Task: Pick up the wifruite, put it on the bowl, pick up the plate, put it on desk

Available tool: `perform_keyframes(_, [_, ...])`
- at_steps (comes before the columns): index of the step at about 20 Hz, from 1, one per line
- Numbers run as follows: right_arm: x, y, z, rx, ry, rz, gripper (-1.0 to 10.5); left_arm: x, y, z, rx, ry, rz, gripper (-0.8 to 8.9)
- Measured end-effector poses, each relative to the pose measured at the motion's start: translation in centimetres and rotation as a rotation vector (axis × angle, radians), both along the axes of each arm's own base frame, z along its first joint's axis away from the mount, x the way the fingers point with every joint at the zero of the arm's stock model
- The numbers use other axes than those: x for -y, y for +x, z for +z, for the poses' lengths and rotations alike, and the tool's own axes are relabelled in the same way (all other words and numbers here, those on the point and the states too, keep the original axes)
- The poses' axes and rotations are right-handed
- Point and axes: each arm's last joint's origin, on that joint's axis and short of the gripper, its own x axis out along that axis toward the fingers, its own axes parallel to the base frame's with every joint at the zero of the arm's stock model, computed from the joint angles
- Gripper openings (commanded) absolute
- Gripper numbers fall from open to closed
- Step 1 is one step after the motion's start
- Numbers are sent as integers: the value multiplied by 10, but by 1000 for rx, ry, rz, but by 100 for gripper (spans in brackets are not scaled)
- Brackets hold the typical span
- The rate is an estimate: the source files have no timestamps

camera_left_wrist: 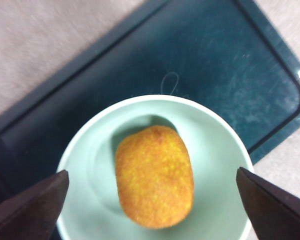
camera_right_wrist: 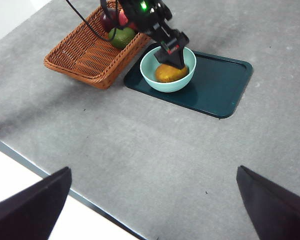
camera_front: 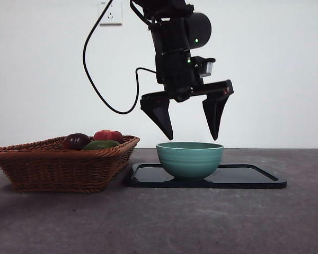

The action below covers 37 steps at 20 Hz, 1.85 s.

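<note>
The left tool hangs wide open and empty over the bowl, whose wifruite only the wrist views show.

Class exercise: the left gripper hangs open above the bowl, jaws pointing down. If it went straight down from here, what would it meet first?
Most likely the wifruite lying in the bowl, centred under the left gripper; the wide-open jaws might touch the rim first, since depth is unclear.

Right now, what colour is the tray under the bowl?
Dark teal tray; bowl. Right wrist view shows it best.
</note>
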Motion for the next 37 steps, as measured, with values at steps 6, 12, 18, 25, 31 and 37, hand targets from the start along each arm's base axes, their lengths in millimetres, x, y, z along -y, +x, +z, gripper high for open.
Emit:
perform_keyframes(6, [0, 0, 0, 0, 0, 0, 561, 3, 3, -15, -27, 4, -10, 589])
perform_keyframes(12, [0, 0, 0, -4, 5, -4, 561, 6, 6, -29, -49, 24, -13, 569])
perform_keyframes(18, [0, 0, -1, -14, 8, -7, 561, 7, 7, -32, -52, 30, -20, 311])
perform_keyframes(25, [0, 0, -1, -19, 13, -11, 561, 6, 7, -33, -55, 33, -20, 276])
perform_keyframes(31, [0, 0, -1, -20, 13, -12, 561, 1, 5, -13, -76, 51, -14, 276])
perform_keyframes(37, [0, 0, -1, -23, 16, -14, 561, -10, -6, 35, -63, 32, 2, 276])
